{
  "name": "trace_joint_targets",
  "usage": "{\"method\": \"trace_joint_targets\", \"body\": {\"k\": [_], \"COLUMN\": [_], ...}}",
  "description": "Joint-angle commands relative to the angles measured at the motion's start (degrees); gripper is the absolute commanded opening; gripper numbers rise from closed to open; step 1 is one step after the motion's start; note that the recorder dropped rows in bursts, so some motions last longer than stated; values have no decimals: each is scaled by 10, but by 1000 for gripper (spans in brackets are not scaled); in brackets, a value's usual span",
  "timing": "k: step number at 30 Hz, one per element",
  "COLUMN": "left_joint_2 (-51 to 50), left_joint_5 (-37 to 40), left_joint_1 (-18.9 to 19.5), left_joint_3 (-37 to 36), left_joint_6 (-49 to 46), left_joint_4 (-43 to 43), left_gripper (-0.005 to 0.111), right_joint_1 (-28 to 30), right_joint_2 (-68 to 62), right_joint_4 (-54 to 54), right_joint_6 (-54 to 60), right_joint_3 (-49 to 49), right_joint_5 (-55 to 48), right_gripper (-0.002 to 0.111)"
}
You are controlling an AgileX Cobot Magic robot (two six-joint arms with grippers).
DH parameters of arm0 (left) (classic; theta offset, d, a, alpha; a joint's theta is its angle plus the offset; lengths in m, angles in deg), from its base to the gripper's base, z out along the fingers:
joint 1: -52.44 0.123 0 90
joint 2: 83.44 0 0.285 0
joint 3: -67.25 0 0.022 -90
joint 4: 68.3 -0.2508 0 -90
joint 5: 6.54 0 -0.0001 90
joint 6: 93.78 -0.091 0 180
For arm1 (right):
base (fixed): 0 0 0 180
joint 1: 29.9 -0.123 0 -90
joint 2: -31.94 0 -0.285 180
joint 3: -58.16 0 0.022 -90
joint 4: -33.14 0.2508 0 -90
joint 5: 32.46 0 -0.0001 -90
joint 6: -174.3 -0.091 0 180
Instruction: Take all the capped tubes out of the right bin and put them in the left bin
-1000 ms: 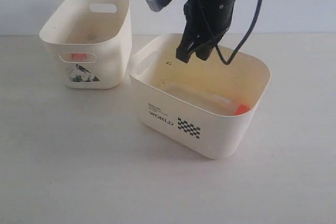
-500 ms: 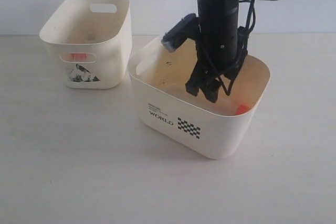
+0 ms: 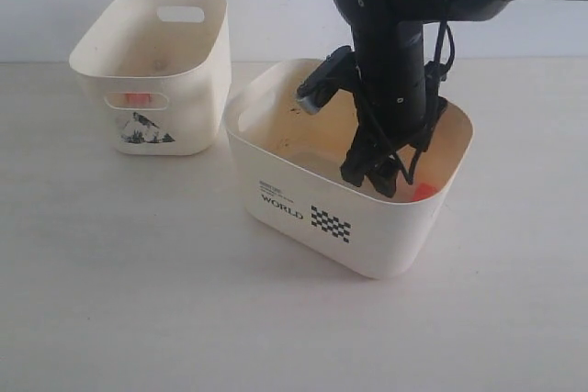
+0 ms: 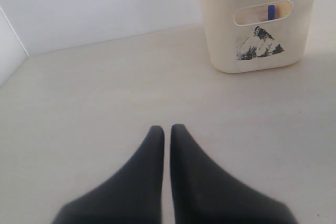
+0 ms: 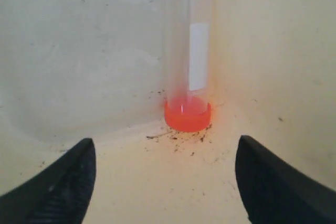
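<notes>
The right gripper (image 3: 377,176) hung deep inside the right bin (image 3: 386,245), its 2 fingers (image 5: 63,182) spread part way with nothing between them (about two thirds of their full opening). That spread read as the stance for a grasp not yet made. The orange-capped tube (image 5: 181,51) lay ahead of the fingertips, roughly centred on the gap but clear of both pads. Its orange-red cap (image 5: 187,114) sat jammed into the bin's near right corner. The clear body, with a white label (image 5: 198,56) on it, ran away from the cap along a crease of the bin. Dark specks (image 5: 173,137) littered the floor around the cap. I judged that the corner would crowd the grip, since 1 finger would need room beside a wall.

The left gripper (image 4: 167,135) hovered over the bare desk (image 4: 105,87), empty, with its fingers pressed together. It pointed toward the left bin (image 4: 220,45), which stood toward the desk's far left corner. Parked there, it was out of the working arm's way.

Through that bin's slot handle a blue cap (image 4: 271,12) showed in the left wrist view and an orange-red patch (image 3: 138,98) in the exterior view, so some tubes probably lay there already. In the right bin I could make out only this 1 tube, but the arm hid part of the floor.
</notes>
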Motion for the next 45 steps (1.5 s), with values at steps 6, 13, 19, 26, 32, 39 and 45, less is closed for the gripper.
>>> {"method": "trace_joint_targets", "body": {"k": [6, 13, 19, 26, 32, 39, 45], "left_joint_2": [0, 0, 0, 0, 0, 0, 0], "left_joint_5": [-3, -3, -3, -3, -3, -3, -3], "left_joint_1": [0, 0, 0, 0, 0, 0, 0], "left_joint_3": [2, 2, 2, 2, 2, 2, 2], "left_joint_6": [5, 5, 5, 5, 5, 5, 5], "left_joint_4": [-1, -1, -1, -1, -1, -1, -1], "left_gripper": [4, 4, 4, 4, 4, 4, 4], "right_joint_1": [2, 2, 2, 2, 1, -2, -16], "right_joint_2": [-47, -77, -86, -86, -79, -20, 17], "right_joint_4": [-31, -15, 60, 38, -28, -53, -52], "right_joint_6": [-3, -4, 18, 10, -45, -50, -50], "right_joint_3": [2, 0, 0, 0, 0, -1, -1], "right_joint_5": [16, 66, 82, 52, 29, 5, 12], "right_gripper": [70, 70, 70, 70, 70, 70, 70]}}
